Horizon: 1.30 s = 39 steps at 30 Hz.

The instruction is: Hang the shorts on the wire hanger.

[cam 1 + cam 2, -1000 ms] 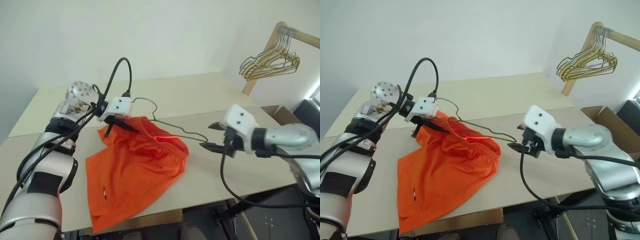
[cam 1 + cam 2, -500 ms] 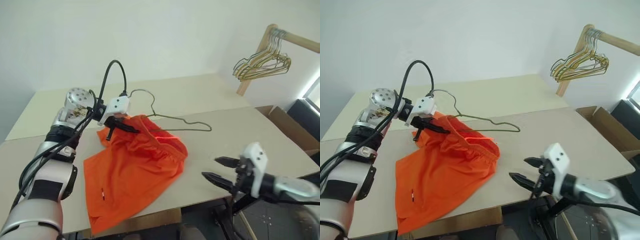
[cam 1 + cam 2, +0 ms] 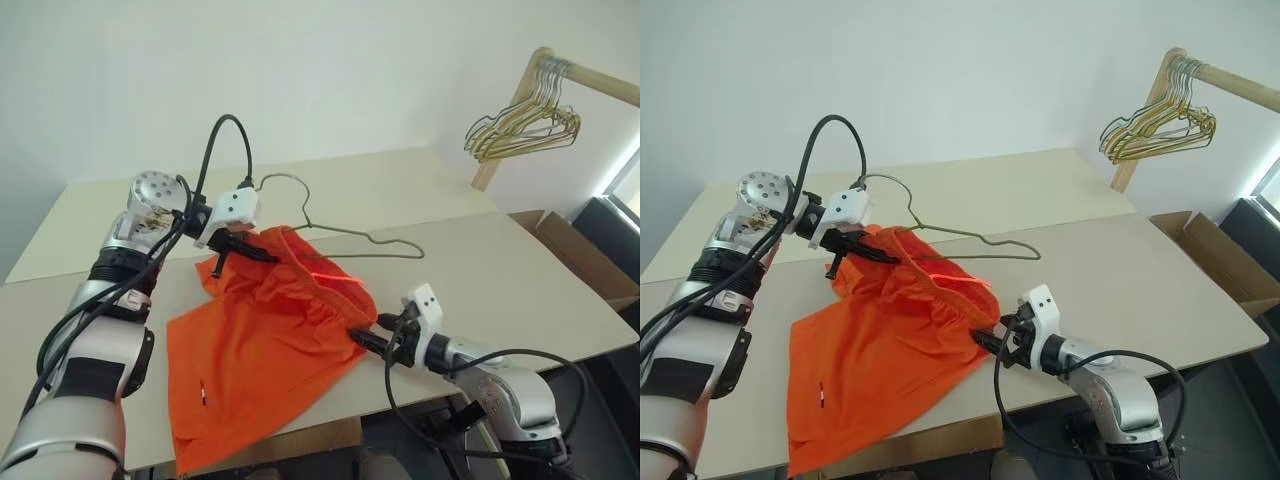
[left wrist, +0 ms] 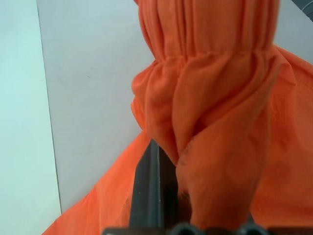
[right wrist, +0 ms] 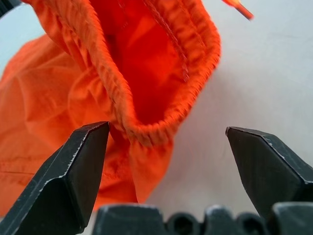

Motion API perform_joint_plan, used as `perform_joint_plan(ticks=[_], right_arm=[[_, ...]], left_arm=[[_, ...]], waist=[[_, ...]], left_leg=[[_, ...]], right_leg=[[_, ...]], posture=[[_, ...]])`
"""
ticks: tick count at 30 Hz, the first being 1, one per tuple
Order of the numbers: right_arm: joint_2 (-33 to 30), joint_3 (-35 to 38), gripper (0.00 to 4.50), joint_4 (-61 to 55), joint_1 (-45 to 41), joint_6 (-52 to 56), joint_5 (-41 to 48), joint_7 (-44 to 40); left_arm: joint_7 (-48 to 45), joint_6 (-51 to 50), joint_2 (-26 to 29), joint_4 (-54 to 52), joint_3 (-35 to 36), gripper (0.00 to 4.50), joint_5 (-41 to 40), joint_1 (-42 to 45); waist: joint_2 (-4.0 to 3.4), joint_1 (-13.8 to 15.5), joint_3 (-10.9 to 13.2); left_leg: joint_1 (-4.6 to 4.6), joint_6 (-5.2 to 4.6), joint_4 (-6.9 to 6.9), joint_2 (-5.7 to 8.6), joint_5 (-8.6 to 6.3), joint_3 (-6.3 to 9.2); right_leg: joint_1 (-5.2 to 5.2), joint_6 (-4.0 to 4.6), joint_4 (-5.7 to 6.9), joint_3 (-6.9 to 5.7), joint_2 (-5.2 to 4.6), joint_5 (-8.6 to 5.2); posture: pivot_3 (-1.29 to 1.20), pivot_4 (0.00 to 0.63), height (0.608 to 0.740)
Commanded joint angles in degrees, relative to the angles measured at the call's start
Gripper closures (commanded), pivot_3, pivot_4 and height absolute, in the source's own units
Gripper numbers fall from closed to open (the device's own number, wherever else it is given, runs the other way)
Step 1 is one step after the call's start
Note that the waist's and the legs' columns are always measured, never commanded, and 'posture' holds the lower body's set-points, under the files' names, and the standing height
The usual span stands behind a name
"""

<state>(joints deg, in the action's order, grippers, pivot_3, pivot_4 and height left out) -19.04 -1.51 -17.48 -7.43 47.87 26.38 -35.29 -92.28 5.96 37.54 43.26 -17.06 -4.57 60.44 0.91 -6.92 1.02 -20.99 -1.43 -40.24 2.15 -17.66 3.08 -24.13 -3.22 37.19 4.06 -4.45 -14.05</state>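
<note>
Right gripper (image 3: 992, 346) is reaching in with fingers spread wide, the shorts' (image 3: 890, 340) waistband just ahead — left gripper (image 3: 862, 252) is pinching their far edge, hanger (image 3: 960, 240) threaded through.

Two head views down over table (image 3: 480, 260); two wrist views close along pincers, all sharing orange shorts (image 3: 270, 340).

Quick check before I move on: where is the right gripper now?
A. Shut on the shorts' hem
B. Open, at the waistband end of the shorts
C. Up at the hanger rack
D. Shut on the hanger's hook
B: the right gripper has its fingers spread wide, with the gathered waistband of the shorts just ahead between them, not yet pinched.
</note>
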Motion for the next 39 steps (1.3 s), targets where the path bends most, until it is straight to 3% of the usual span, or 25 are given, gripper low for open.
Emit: perform_joint_plan(ticks=[1,13,23,27,31,34,39], right_arm=[[1.74,-0.80,0.62,1.93,-2.19,-2.66,2.28,-2.37],[-1.27,1.21,4.49,3.09,-2.24,-2.71,3.75,-5.32],[-13.94,7.03,4.49,0.78,-4.56,2.40,8.72,-9.34],[-19.63,7.94,4.49,1.41,-5.51,2.51,9.84,-12.50],[-21.50,7.80,4.49,3.36,-6.69,2.04,10.07,-13.17],[-22.38,7.33,4.49,4.81,-7.79,2.35,9.66,-13.05],[-23.02,5.26,4.49,6.64,-7.60,1.33,8.49,-13.97]], left_arm=[[-0.22,-0.25,0.82,-1.64,0.95,4.50,-0.48,2.10],[-0.22,0.14,2.00,-1.29,1.35,4.50,-0.23,1.90],[-0.22,5.28,10.24,-3.07,-7.74,4.50,-4.33,-0.88],[-0.22,10.13,10.45,0.81,-7.95,4.50,-1.13,-1.55],[-0.22,12.20,10.53,2.90,-8.22,4.50,-0.25,-1.81],[-0.22,12.66,12.09,1.38,-10.00,4.50,-5.14,-2.75],[0.30,10.65,9.17,2.20,-4.71,4.50,-9.00,-2.60]], waist=[[0.00,-0.07,0.00],[0.00,0.06,0.00],[0.00,0.11,0.00],[0.00,0.63,0.00],[0.01,1.08,0.00],[0.01,1.41,0.00],[0.02,1.77,0.00]], left_leg=[[0.00,0.00,0.01,0.00,0.00,0.00],[-0.01,0.00,-0.05,0.05,0.00,0.05],[-0.01,-0.01,-0.04,0.02,-0.01,0.06],[-0.01,-0.02,-0.08,0.03,-0.01,0.05],[-0.02,-0.03,-0.08,0.02,-0.02,0.02],[-0.03,-0.03,-0.09,0.02,-0.02,0.01],[-0.06,-0.05,-0.11,0.03,-0.03,0.02]], right_leg=[[0.00,0.00,0.01,0.00,0.02,0.00],[-0.01,0.00,0.35,-0.05,-0.02,0.00],[-0.01,0.00,0.35,-0.04,-0.03,0.00],[0.02,0.00,0.34,-0.05,-0.05,0.00],[0.01,0.00,0.32,-0.05,0.01,-0.01],[0.00,0.00,0.33,-0.05,-0.01,-0.01],[0.00,0.00,0.33,-0.06,-0.05,-0.01]], posture=[[-0.07,0.000,0.740],[-0.06,0.000,0.740],[-0.07,0.000,0.740],[-0.07,0.000,0.740],[-0.07,0.000,0.740],[-0.07,0.000,0.740],[-0.06,0.000,0.740]])
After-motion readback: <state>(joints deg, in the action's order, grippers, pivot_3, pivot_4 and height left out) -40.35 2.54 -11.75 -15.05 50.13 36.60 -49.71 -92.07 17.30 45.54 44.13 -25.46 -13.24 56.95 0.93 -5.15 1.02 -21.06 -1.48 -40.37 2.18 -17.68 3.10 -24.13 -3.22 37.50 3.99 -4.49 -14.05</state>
